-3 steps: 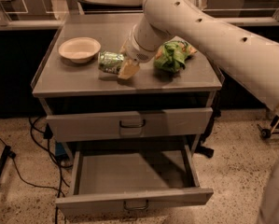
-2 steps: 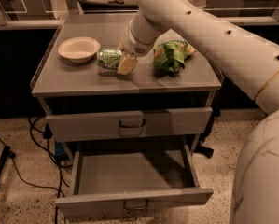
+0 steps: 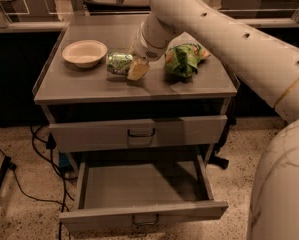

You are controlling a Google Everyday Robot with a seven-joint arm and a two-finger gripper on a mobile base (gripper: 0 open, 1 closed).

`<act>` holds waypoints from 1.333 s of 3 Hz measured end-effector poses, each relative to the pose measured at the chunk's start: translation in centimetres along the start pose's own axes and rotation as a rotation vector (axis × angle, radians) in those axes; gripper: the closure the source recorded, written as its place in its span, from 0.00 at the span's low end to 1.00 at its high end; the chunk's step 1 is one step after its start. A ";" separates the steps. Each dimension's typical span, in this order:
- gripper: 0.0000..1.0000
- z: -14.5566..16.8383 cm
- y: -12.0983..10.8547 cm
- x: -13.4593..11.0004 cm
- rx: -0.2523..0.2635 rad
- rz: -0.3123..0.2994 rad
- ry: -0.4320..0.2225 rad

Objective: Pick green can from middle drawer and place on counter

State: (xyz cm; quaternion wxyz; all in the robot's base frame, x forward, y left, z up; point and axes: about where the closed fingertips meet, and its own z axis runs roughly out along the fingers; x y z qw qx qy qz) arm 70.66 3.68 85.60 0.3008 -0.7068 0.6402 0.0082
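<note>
the gripper (image 3: 138, 69) sits low over the surface (image 3: 89, 86), just left of the frame's centre near the top, a blunt tan wedge at the end of a thick, smooth cream arm (image 3: 224, 34) that slants in from the upper right. it is pressed against the right end of the green can (image 3: 118, 63); whether the gripper is apart or clamped on the can, i cannot tell. the can is a small cylinder, shiny green with pale markings, lying on its side on the surface between the gripper and a shallow round beige bowl (image 3: 84, 53) to its left. right of the gripper, a crinkled green foil snack bag (image 3: 183, 59) lies in a rumpled heap. the surface is a flat, dull grey metal top with low raised side rims. below it a closed drawer (image 3: 89, 134) shows a flat front and a small dark loop handle. at the bottom of the frame the middle drawer (image 3: 139, 186) stands pulled out, a wide shallow grey metal tray with thin side walls. dark cables (image 3: 36, 184) trail over the speckled floor (image 3: 19, 219) at lower left.
</note>
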 end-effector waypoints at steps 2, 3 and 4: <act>0.05 0.0 0.0 0.0 0.000 0.000 0.000; 0.00 0.0 0.0 0.0 0.000 0.000 0.000; 0.00 0.0 0.0 0.0 0.000 0.000 0.000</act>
